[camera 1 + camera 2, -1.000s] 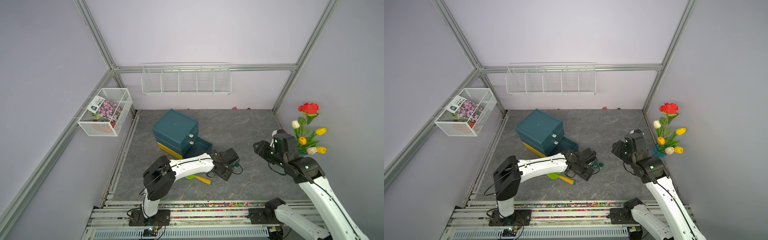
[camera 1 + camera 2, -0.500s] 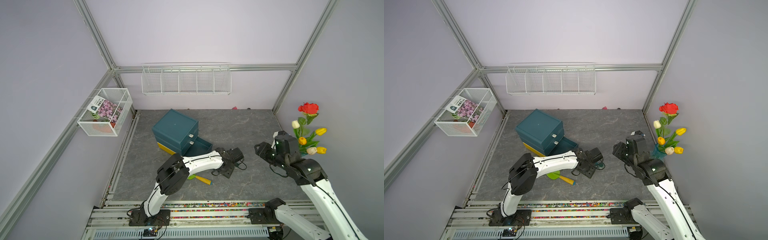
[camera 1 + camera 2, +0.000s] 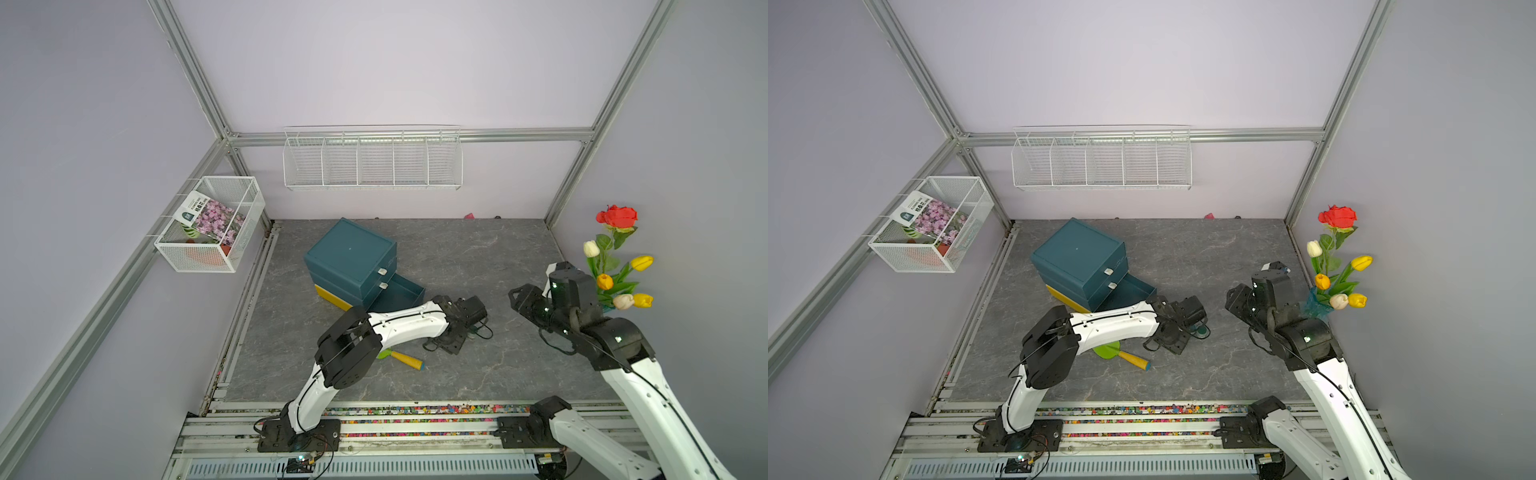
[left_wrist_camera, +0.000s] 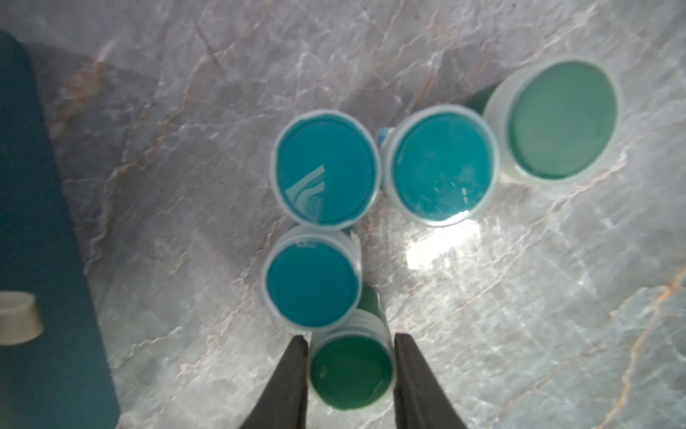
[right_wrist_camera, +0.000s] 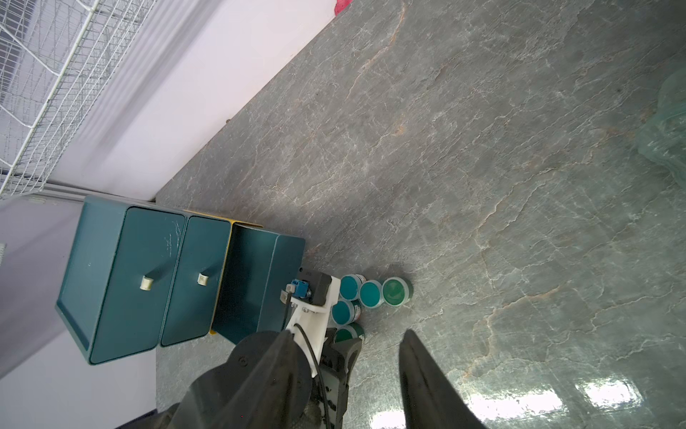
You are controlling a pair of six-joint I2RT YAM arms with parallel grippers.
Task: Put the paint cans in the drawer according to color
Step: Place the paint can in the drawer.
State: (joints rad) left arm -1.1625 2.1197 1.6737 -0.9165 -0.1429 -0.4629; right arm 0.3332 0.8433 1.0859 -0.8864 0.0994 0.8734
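Observation:
In the left wrist view my left gripper (image 4: 350, 337) is shut on a dark green paint can (image 4: 350, 373), one finger pressed to each side of it. Three teal-blue cans (image 4: 326, 167) (image 4: 441, 165) (image 4: 312, 278) and a lighter green can (image 4: 560, 119) stand in a tight cluster just beyond it on the marble floor. The teal drawer cabinet (image 3: 349, 257) on its yellow base has its bottom drawer (image 5: 260, 282) pulled out, right beside the cans. In both top views the left wrist hides most of the cans. My right gripper (image 5: 347, 333) hangs open and empty, apart to the right (image 3: 519, 297).
A green paddle with a yellow handle (image 3: 401, 359) lies under the left arm. A bunch of flowers (image 3: 615, 266) stands by the right wall near the right arm. Wire baskets (image 3: 372, 158) (image 3: 212, 224) hang on the walls. A small pink thing (image 3: 468, 215) lies at the back wall.
My left gripper has reached further right over the cans and has shut on the dark green can. The right arm has hardly moved.

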